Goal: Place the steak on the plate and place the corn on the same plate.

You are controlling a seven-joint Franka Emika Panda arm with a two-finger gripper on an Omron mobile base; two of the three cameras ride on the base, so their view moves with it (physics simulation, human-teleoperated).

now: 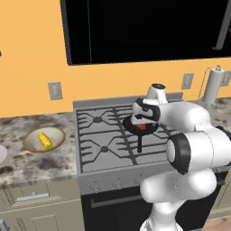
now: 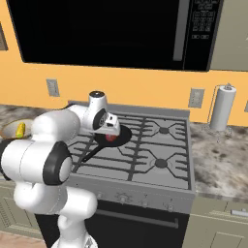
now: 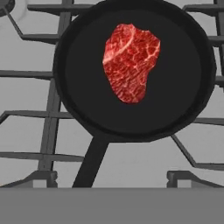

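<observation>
1 steak [image 3: 129,61] in 1 pan [image 3: 78,87], 1 corn [image 1: 44,140]; fingers wide apart, empty.

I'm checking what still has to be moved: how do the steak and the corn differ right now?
The steak is a red, marbled, irregular slab; the corn is a yellow cob with a green end. The steak lies in the black frying pan on the stove; the corn lies in a tan-rimmed bowl on the counter, left of the stove. Neither is on a plate.
</observation>
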